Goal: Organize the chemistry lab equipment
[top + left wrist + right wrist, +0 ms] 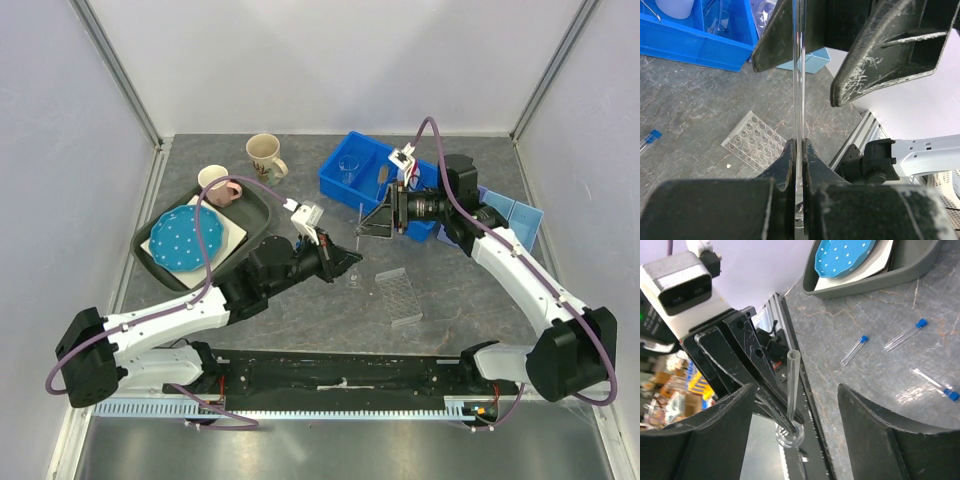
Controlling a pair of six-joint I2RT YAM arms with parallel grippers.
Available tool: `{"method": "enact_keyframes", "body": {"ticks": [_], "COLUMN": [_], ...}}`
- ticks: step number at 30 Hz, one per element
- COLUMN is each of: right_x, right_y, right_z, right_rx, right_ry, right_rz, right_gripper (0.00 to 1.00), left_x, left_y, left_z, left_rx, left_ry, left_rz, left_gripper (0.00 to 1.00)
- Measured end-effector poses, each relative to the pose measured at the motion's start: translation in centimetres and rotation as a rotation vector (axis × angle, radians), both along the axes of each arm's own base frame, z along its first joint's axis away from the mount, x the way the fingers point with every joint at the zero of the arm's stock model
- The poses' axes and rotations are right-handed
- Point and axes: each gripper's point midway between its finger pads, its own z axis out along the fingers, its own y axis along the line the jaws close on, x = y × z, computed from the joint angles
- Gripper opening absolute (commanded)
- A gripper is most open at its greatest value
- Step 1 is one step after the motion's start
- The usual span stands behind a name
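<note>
My left gripper (345,262) (800,150) is shut on a clear glass piece with a long thin stem (799,75) (792,385) and a round flared base, held upright above the table. My right gripper (372,225) (796,390) stands open around the stem, with a gap on each side of it. In the left wrist view its dark fingers (880,60) hang on both sides of the stem's upper part. A clear tube rack (400,295) (755,140) lies flat on the table. Three blue-capped tubes (854,350) (906,335) (937,385) lie loose on the table.
A blue bin (335,185) at the back holds a clear beaker (348,168) and other glassware. A light blue bin (520,215) sits to its right. A grey tray (150,255) holds the blue dotted plate (190,238) and a pink mug (218,185). A beige mug (265,155) stands behind.
</note>
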Motion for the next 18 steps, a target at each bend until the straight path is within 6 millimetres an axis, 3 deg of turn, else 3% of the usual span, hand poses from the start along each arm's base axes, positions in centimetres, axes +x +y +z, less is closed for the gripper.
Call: {"method": "enact_keyframes", "body": {"ticks": [3,7,14,15,18], "right_x": [0.1,0.3,0.7,0.8,1.0], "right_y": [0.2,0.4,0.7,0.6,0.6], "right_z": [-0.5,-1.0,-0.9,-1.0,-1.2], "right_rx": [0.020,0.036,0.060,0.057,0.049], "right_ry": [0.060,0.118,0.141,0.133,0.109], "right_rz": [-0.013,-0.026,-0.041,-0.046,-0.049], "right_gripper": [0.59,0.35,0.13,0.11,0.10], "left_x": [0.2,0.3,0.5,0.5,0.6], "left_y": [-0.2,-0.5,-0.8,-0.8,-0.8], "left_z": [-0.2,-0.9,-1.2,-1.2,-1.1], "left_rx": [-0.005,0.001,-0.004,-0.007,-0.014], "left_ry": [0.013,0.035,0.052,0.055,0.064], "left_rz": [0.008,0.012,0.016,0.018,0.024], "left_gripper": [0.02,0.02,0.03,0.06,0.40]}}
